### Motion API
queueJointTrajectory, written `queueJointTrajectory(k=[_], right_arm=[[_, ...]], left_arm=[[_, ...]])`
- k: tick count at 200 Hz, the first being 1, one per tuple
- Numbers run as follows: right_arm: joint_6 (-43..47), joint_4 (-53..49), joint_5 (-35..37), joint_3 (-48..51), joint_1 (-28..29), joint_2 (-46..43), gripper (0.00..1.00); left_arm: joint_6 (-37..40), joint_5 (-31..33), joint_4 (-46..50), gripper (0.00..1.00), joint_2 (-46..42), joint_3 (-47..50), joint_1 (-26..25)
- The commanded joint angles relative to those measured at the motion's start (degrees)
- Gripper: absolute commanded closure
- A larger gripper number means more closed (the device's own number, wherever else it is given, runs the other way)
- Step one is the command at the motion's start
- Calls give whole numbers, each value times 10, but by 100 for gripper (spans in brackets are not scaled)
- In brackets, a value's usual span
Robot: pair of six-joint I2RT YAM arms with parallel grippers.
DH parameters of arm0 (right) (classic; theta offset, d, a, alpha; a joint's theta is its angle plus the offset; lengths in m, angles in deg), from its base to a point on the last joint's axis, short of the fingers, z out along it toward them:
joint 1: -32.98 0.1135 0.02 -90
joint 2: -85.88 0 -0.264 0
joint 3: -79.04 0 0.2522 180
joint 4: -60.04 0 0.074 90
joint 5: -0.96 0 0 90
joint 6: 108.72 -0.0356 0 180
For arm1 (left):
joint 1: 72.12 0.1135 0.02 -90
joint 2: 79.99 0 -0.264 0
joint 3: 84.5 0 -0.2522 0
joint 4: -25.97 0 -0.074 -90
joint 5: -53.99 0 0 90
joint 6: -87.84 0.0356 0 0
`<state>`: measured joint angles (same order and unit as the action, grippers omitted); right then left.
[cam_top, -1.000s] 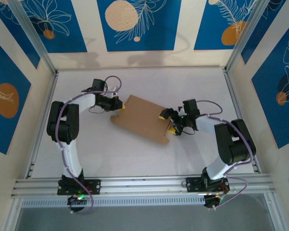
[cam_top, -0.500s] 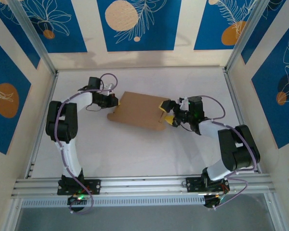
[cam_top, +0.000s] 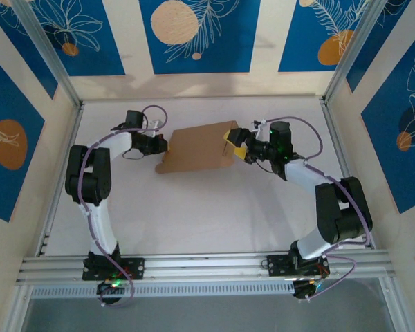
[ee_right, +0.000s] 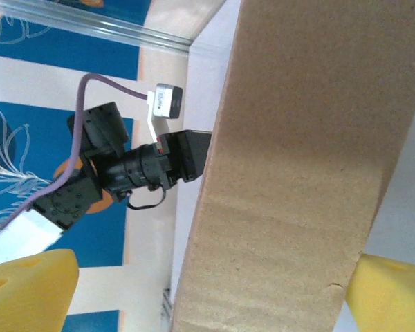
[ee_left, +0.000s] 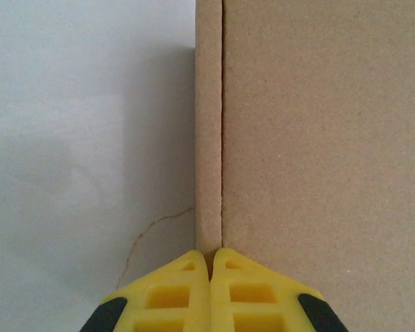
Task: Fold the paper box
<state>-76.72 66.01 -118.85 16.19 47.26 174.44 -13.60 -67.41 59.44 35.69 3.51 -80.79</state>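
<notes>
The paper box point(cam_top: 196, 149) is a flat brown cardboard sheet held between my two arms at mid-table, its right end raised. My left gripper point(cam_top: 165, 145) is at the sheet's left edge. In the left wrist view its yellow fingers point(ee_left: 173, 294) are shut on a narrow creased strip of the paper box point(ee_left: 318, 138). My right gripper point(cam_top: 235, 144) stands open around the right end. In the right wrist view a cardboard panel point(ee_right: 297, 138) fills the gap of the right gripper point(ee_right: 214, 277), whose yellow fingertips point(ee_right: 34, 287) stand wide on either side. The sheet's flaps and slots are partly visible.
The white table point(cam_top: 207, 214) is bounded by aluminium rails, one along the front point(cam_top: 207, 263), and by blue-and-cream patterned walls point(cam_top: 194, 34). The left arm's wrist point(ee_right: 124, 169) is visible past the cardboard in the right wrist view.
The right gripper swung toward the back wall, carrying the box's right end up and back. The sheet turned from slanting toward the front to lying roughly level across. The left gripper shifted slightly back.
</notes>
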Motion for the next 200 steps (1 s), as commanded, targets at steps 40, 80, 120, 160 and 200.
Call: queueJointTrajectory(k=[40, 80, 120, 160, 200], right_arm=[[-46, -15, -28, -18, 56, 60, 6], [-137, 49, -1, -6, 57, 59, 4], [-199, 83, 20, 2, 56, 73, 5], [-159, 25, 34, -21, 78, 72, 5], [-55, -95, 50, -27, 58, 35, 12]], left_arm=[[20, -16, 114, 99, 61, 40, -44], [21, -12, 116, 99, 61, 40, -45], [22, -12, 117, 99, 57, 39, -46], [24, -9, 119, 99, 57, 37, -48], [26, 11, 122, 92, 46, 34, -48]])
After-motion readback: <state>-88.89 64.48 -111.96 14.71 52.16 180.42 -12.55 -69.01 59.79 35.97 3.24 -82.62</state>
